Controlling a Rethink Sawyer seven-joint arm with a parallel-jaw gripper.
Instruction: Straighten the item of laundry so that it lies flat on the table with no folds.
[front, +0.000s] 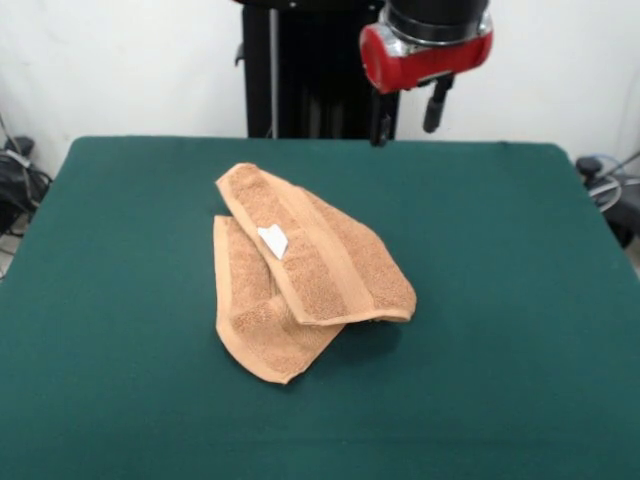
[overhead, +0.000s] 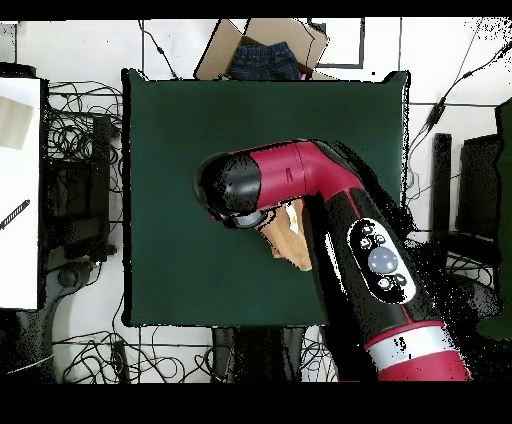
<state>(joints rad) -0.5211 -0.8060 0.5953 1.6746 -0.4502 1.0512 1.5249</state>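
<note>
The light orange-brown towel (front: 300, 270) lies crumpled near the middle of the dark green table (front: 120, 300). One folded layer with a woven band lies diagonally over another layer, and a small white tag (front: 273, 240) shows on top. My gripper (front: 408, 115) hangs high above the table's middle, over the right part of the towel, open and empty. In the overhead view the arm (overhead: 330, 190) covers most of the towel, and only a strip of the towel (overhead: 290, 238) shows beside it on the table (overhead: 180, 130).
The black pedestal (front: 300, 70) stands behind the table's far edge. In the overhead view a cardboard box with dark blue cloth (overhead: 265, 55) sits past the table's top edge. A white surface (overhead: 18, 190) stands at the left, and cables lie all around the table.
</note>
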